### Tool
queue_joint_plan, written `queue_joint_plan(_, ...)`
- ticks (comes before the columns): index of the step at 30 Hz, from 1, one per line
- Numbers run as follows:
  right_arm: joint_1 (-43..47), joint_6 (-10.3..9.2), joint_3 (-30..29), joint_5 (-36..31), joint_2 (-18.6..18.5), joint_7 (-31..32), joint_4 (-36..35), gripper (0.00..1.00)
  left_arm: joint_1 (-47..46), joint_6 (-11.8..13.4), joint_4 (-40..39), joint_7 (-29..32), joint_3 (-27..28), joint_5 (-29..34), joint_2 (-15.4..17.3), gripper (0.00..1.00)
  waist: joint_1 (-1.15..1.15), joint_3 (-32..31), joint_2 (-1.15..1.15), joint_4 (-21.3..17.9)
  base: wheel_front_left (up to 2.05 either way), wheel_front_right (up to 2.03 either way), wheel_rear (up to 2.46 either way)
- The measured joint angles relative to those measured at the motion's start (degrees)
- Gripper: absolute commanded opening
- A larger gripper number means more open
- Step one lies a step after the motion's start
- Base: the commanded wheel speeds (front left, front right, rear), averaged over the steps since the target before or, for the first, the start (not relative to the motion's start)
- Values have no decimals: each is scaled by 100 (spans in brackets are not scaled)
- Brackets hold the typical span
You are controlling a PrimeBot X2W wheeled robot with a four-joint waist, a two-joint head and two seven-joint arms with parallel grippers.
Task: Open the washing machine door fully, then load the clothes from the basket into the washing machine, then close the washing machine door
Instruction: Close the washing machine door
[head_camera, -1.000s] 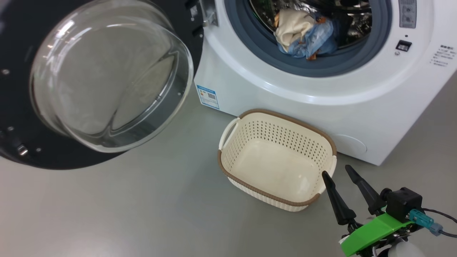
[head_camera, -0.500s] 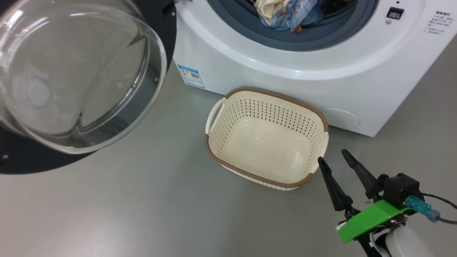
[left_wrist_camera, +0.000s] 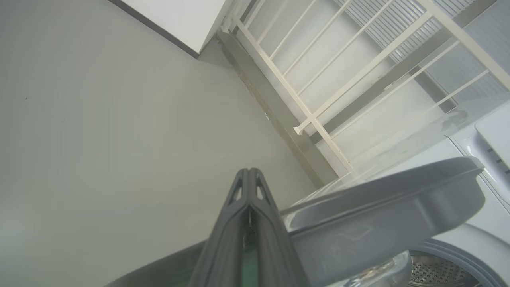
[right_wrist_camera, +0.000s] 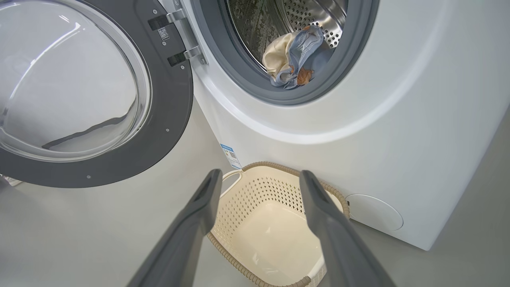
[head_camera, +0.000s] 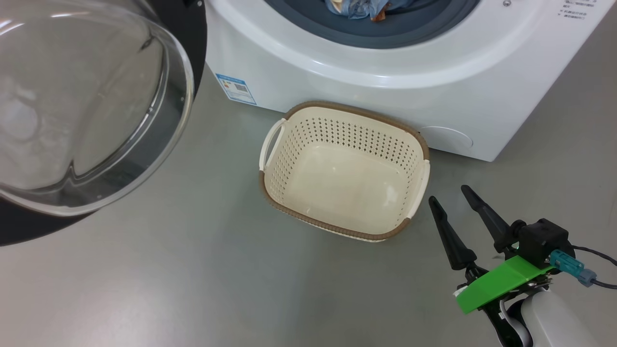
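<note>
washing machine door [right_wrist_camera: 171, 111]: swung wide on its hinges beside the washing machine [head_camera: 337, 67]. judged rigid and heavy; glossy rim likely slippery, glass bowl fragile, so push at the rim's free edge. clothes [right_wrist_camera: 293, 59] lie in the drum. basket [head_camera: 299, 159] empty. right gripper [head_camera: 447, 193] spread, empty; left gripper [left_wrist_camera: 249, 175] pressed closed, holding nothing.
</note>
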Motion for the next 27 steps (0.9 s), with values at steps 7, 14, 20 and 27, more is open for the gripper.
queue_joint_plan(7, 0, 0, -10, -4, -15, 0, 0, 100, 1, 22, 9, 552, -34, -236, 101, 0, 0, 28, 0, -48, 0, 0, 0)
queue_joint_plan(14, 0, 0, -25, -40, -3, 0, 4, 100, 21, 26, -80, 1072, -91, -341, 167, 0, 0, -15, 0, -26, 0, 0, 0)
queue_joint_plan(20, 1, 0, -47, -40, -2, 0, 10, 100, 144, 51, -249, 1533, -30, -535, 178, 0, 0, -94, 0, -8, 0, 0, 0)
queue_joint_plan(27, 10, 0, -120, -38, -1, 0, 9, 100, 415, 52, -648, 2124, 55, -686, 164, 0, 0, -236, 0, 42, 0, 0, 0)
